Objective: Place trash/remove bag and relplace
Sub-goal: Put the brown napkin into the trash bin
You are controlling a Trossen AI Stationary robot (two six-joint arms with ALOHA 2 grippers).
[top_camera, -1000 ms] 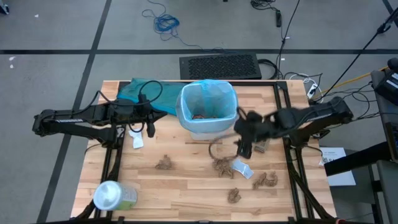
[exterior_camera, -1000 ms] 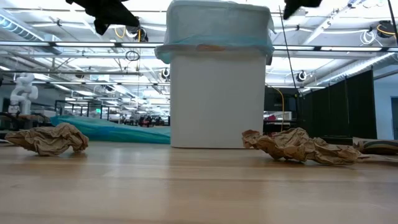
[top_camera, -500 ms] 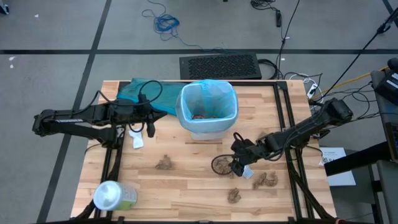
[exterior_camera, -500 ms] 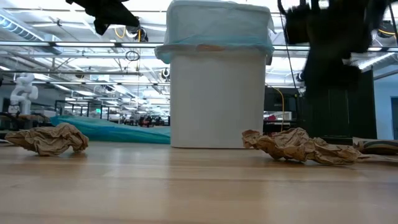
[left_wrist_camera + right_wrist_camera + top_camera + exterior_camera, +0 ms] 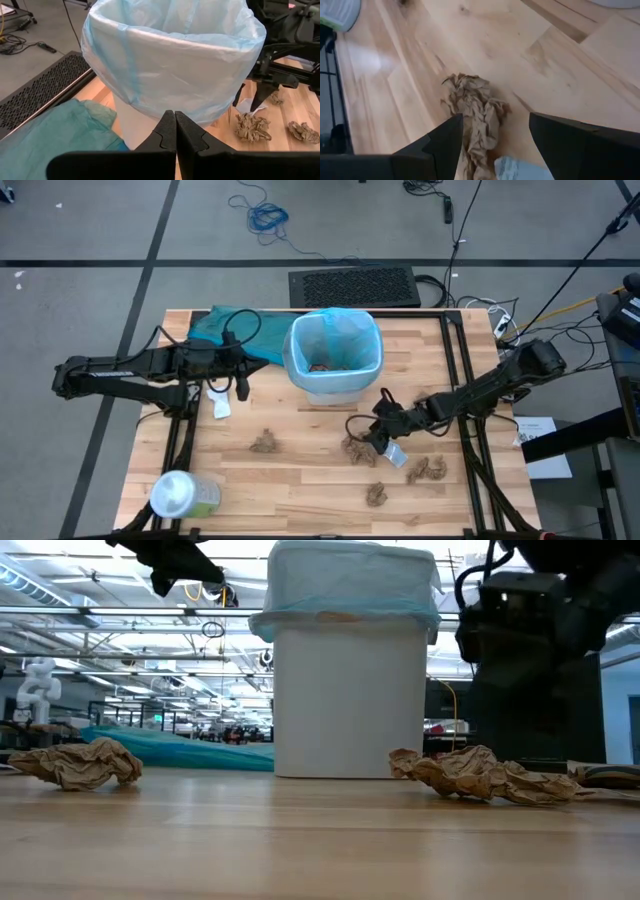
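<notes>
A white bin with the pale-blue bag lining it stands at the table's far middle, with brown trash inside. My right gripper is open over a brown paper wad in front of the bin, one finger on each side of it. In the low view the gripper hangs above that wad. More wads and a white scrap lie on the wood. My left gripper is shut, waiting left of the bin.
A teal-green bag lies at the far left, behind my left arm. A pale-green container with a white lid stands at the near left corner. A white scrap lies under my left gripper. Bare wood shows between the wads.
My right gripper has swung from beside the bin toward the table's near edge. It has come down over the brown wad in front of the bin, dropping into the low view from above. The wads and the bin have stayed put.
</notes>
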